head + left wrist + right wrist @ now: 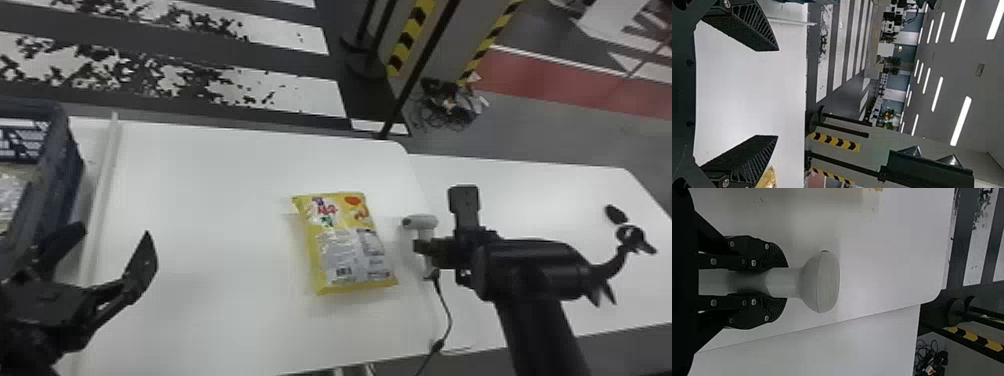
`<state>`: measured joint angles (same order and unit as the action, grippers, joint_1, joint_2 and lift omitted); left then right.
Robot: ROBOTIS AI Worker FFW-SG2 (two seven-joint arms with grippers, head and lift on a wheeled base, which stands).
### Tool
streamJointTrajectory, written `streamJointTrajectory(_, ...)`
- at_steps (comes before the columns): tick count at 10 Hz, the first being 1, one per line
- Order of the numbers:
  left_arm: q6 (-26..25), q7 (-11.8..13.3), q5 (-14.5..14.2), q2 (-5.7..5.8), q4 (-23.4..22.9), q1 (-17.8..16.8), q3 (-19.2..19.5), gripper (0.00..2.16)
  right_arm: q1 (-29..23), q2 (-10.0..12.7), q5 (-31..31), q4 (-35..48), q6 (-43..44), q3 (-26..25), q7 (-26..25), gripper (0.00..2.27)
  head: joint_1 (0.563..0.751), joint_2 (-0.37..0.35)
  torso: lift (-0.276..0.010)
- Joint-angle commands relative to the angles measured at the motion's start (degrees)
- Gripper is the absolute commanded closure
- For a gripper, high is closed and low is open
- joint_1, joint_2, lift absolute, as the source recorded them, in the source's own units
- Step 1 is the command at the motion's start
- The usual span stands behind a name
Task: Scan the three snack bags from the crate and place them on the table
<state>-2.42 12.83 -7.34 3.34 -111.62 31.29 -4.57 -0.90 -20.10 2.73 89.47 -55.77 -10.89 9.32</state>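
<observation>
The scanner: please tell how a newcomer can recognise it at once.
Find the white table, then the yellow snack bag lying on it. To the bag's right in the head view is the scanner, upright in the right pincer. Unlike the colourfully printed bag, it is plain pale grey, with a rounded head and a dark cable.

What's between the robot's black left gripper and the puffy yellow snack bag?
Just flat white tabletop between the left gripper and the yellow snack bag; the head view shows it.
</observation>
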Motion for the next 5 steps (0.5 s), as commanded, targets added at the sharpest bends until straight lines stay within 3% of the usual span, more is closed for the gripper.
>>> streamJointTrajectory(1,0.0,0.0,-0.04,0.0,0.0,0.0,0.0,0.08,-0.07,0.15,0.35,-0.52,1.14,0.08,0.0,1.69,0.695,-0.35,-0.062)
streamJointTrajectory(2,0.0,0.0,0.05,0.0,0.0,0.0,0.0,0.08,-0.07,0.15,0.88,-0.52,0.96,0.08,0.0,1.15,0.695,-0.35,-0.062)
streamJointTrajectory(3,0.0,0.0,0.05,0.09,0.0,0.0,0.0,0.08,-0.07,0.15,0.88,-0.52,0.79,-0.01,-0.09,0.44,0.695,-0.35,-0.062)
streamJointTrajectory(4,0.0,0.0,-0.04,0.0,-0.09,0.0,0.0,0.08,-0.24,0.15,0.96,-0.26,0.79,-0.36,-0.27,0.15,0.695,-0.35,-0.062)
streamJointTrajectory(5,0.0,0.0,-0.04,0.0,-0.09,0.09,0.09,0.08,-0.86,0.15,1.05,1.06,0.44,-0.97,-0.36,0.1,0.695,-0.35,-0.062)
